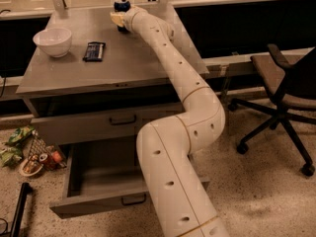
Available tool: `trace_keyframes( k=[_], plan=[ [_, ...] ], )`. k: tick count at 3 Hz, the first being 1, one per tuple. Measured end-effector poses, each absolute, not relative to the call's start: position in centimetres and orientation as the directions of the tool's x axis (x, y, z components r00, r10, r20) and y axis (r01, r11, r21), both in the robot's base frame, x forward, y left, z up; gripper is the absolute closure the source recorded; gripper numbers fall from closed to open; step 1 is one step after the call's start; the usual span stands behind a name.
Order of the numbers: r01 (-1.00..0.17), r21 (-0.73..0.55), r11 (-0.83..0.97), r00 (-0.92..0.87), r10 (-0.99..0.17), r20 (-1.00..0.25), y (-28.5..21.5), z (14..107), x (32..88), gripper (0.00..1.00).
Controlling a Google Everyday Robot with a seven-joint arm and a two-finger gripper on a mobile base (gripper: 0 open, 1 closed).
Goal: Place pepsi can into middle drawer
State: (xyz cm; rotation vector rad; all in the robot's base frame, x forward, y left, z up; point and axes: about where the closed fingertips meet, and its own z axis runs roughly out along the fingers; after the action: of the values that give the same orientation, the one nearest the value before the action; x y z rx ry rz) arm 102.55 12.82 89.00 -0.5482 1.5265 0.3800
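The pepsi can (121,5), small and blue with a silver top, stands upright at the back of the grey cabinet top (133,63). My gripper (117,19) is at the end of the long white arm, right in front of the can's lower part and hiding it. I cannot tell whether it touches the can. Under the top, a drawer with a dark handle (122,120) is pulled out slightly. The lowest drawer (98,181) is pulled far out and looks empty.
A white bowl (53,41) and a flat dark snack bar (94,51) lie on the left of the top. Snack bags and litter (24,152) lie on the floor at the left. A black office chair (284,93) stands at the right.
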Motion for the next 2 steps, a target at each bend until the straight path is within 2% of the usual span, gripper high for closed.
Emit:
trace_keyframes(
  k=[1, 2],
  plan=[
    [-0.562, -0.113, 0.819, 0.024, -0.121, -0.992, 12.4, 89.5, 102.3, 0.83],
    [-0.606, -0.142, 0.783, 0.036, -0.151, -0.988, 12.6, 91.0, 100.9, 1.0]
  ],
)
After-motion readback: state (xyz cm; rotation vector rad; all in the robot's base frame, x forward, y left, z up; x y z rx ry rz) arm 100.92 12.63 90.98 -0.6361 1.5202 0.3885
